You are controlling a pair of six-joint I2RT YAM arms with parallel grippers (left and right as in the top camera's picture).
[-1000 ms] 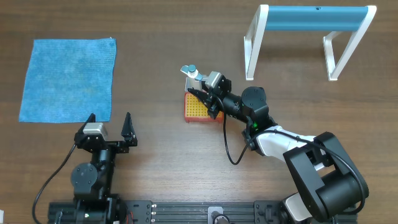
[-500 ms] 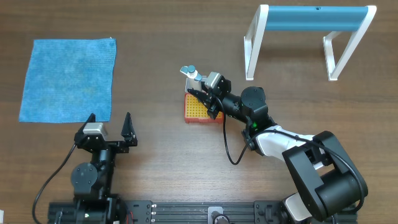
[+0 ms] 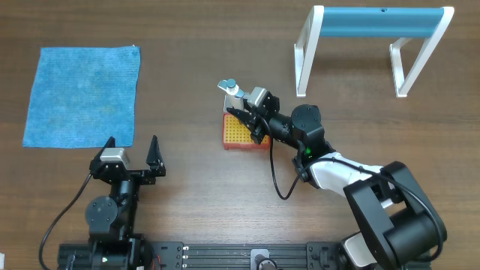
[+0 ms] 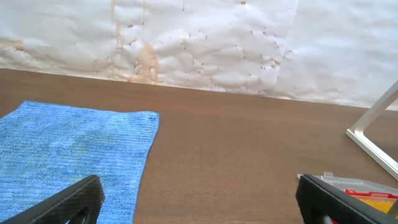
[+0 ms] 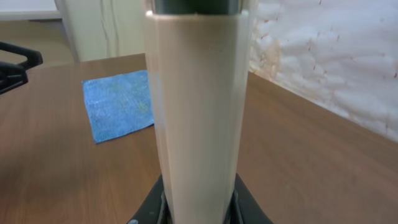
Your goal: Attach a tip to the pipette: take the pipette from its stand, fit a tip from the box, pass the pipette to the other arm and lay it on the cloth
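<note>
I note the table (image 3: 195,60) with the stand (image 3: 379,21) at its far right and the blue cloth (image 3: 82,96) at far left. Left gripper (image 3: 133,142) sits near its base, fingers spread, empty. Right gripper (image 3: 244,114) is clamped on the pipette (image 5: 198,112), mid-table at the orange tip box (image 3: 238,133).

Overhead and 2 wrist views share cloth (image 3: 81,96).

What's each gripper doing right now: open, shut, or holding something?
Left gripper: open, holding nothing.
Right gripper: shut on the pipette.
</note>
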